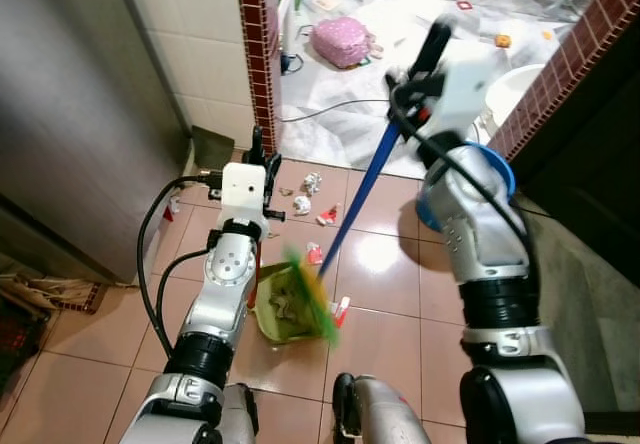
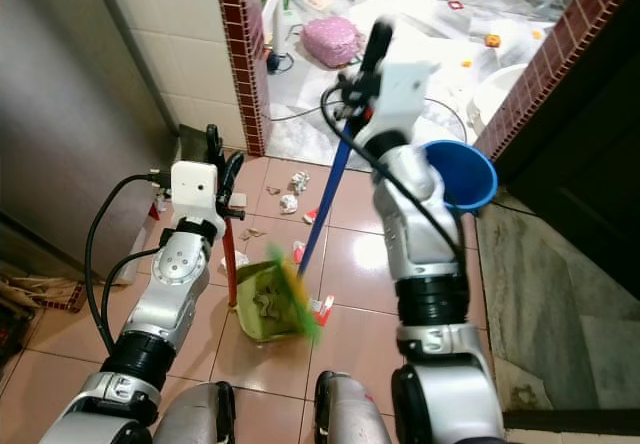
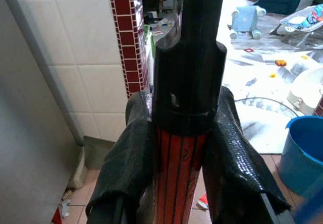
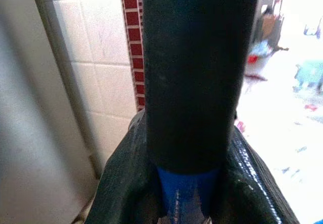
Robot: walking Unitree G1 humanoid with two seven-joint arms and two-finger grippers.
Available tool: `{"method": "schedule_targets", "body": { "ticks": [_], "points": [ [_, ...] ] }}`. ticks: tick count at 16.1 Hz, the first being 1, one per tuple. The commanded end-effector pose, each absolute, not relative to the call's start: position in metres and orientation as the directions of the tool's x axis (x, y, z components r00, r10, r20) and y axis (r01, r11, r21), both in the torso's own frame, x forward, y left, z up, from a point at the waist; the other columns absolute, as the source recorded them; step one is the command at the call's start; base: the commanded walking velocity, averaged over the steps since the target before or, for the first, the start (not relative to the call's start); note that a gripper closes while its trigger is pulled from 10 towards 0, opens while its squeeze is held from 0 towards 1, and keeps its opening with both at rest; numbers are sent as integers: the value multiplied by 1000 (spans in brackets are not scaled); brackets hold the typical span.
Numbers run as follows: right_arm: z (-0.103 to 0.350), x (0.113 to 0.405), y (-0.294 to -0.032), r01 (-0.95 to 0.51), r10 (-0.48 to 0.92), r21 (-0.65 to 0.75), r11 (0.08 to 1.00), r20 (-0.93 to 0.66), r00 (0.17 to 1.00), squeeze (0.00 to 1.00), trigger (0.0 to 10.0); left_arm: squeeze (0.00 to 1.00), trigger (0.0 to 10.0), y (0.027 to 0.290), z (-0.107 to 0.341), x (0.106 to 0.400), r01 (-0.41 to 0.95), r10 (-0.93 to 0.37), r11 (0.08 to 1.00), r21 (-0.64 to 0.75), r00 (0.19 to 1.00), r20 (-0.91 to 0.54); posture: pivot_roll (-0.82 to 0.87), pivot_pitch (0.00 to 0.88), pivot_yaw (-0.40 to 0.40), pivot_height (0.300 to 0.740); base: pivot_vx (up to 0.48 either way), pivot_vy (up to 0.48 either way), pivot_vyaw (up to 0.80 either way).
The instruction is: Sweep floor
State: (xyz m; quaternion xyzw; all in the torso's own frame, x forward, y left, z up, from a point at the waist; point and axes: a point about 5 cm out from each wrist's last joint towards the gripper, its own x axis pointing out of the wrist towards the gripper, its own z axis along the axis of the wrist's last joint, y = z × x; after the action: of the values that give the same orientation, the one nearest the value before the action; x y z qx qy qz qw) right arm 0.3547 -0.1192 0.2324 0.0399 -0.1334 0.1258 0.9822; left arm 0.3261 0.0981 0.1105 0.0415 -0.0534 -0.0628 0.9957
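Green dustpan sits on the tan tile floor at about 6 o'clock, between the two arms; crumpled scraps lie inside it, what they are can't be told. Blue bucket at 3 o'clock behind the right forearm, contents hidden.

Left gripper clenched around the red dustpan handle, black cap of the handle sticking up past the fingers. Left arm reaches forward and low, wrist at 9 o'clock of the pan.

Right gripper grasping the broom handle, blue shaft with a black grip, fingers wrapped tight. Right arm raised high, elbow bent, wrist near 12 o'clock. Shaft slants down to blurred yellow-green bristles at the pan's mouth.

Loose trash: crumpled paper and red-white scraps on tiles at 11–12 o'clock of the pan. Pink bag far at 12 o'clock.
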Motion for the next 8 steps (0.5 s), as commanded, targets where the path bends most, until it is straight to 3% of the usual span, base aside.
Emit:
{"method": "schedule_targets", "body": {
  "ticks": [1,3,8],
  "points": [
    [258,351,-122,-251,229,10,968,378,897,0,10000,0,10000,89,103,324,154,-158,986,62,986,57,-54,198,-54,740,0,0,0],
    [269,352,-130,-182,208,-101,978,424,882,0,10000,0,10000,92,113,326,158,-161,986,49,984,82,-77,198,-44,740,0,0,0],
    [255,354,-150,-53,134,-205,977,406,904,0,10000,0,10000,103,133,324,180,-186,982,61,975,122,-66,203,-22,740,0,0,0]
  ]
}}
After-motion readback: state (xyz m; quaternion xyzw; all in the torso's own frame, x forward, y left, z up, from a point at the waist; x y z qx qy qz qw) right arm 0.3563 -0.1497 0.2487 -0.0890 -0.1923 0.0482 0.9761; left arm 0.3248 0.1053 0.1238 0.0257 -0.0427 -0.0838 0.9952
